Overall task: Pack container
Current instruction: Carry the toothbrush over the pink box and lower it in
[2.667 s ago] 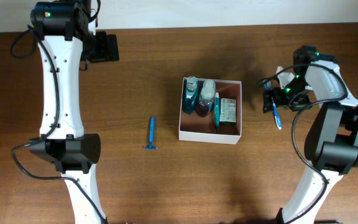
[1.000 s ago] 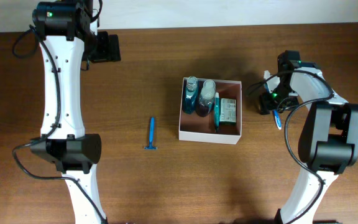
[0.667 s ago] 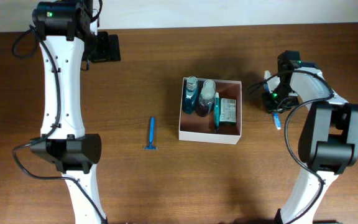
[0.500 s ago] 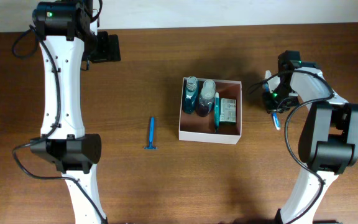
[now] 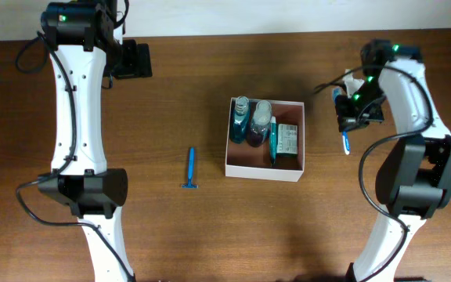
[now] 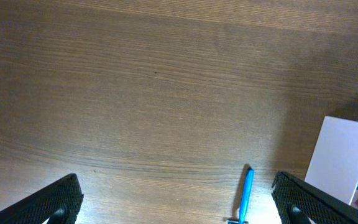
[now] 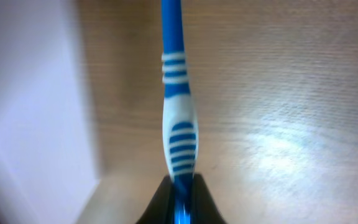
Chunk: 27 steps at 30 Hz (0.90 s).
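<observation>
Right gripper (image 7: 180,186): pinching the toothbrush (image 7: 179,118) by its handle (striped grip visible only from this wrist).
Left gripper (image 6: 176,208): fingers spread wide above the table (image 6: 135,93).
Container (image 5: 263,169): mid-table; only the overhead view shows all the toiletries (image 5: 258,121) inside.
Razor (image 5: 191,168): left of the container, apart.

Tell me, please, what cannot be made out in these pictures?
- Right wrist: the blue-and-white striped plastic toothbrush runs off the top edge and the right pincer covers its lower end; no bristles show.
- Left wrist: the bottom edge cuts into the head of the blue plastic razor.
- Overhead: labels on the toiletries in the square white cardboard container are too small to read.
</observation>
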### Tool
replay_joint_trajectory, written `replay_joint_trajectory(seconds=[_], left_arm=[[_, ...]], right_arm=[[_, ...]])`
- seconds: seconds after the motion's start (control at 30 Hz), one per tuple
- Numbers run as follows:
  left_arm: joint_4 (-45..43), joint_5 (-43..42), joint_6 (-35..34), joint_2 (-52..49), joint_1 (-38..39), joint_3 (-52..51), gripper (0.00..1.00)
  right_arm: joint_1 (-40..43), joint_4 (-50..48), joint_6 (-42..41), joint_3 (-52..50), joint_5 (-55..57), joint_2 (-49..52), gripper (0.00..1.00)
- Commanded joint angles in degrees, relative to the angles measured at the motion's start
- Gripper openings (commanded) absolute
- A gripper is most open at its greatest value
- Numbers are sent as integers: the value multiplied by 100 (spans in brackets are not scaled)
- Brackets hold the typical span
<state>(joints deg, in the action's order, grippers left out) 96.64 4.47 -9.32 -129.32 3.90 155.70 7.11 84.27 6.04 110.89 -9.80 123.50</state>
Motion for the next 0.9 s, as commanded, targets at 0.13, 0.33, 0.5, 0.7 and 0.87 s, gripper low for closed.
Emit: replay_joint_trajectory(seconds=[0.13,0.33,0.5,0.7,0.87], left_arm=[[4,-22,-48,66,7,-9,99],[4,-22,-48,66,7,-9,99],[4,-22,-48,66,7,-9,99],[4,-22,-48,66,7,-9,99],[4,-22,-48,66,7,-9,99]], right_arm=[[-76,1309,-424,1106,-1156,-153,4],[-306,1309,-962,1064,-1613,-597,4],[-660,1309,-1552,866,-1615,-1073,4],[-1211,1263,-3167,380,-1320,-1545,4],[-1513,1169,-4559,120,-1071,-1547,4]])
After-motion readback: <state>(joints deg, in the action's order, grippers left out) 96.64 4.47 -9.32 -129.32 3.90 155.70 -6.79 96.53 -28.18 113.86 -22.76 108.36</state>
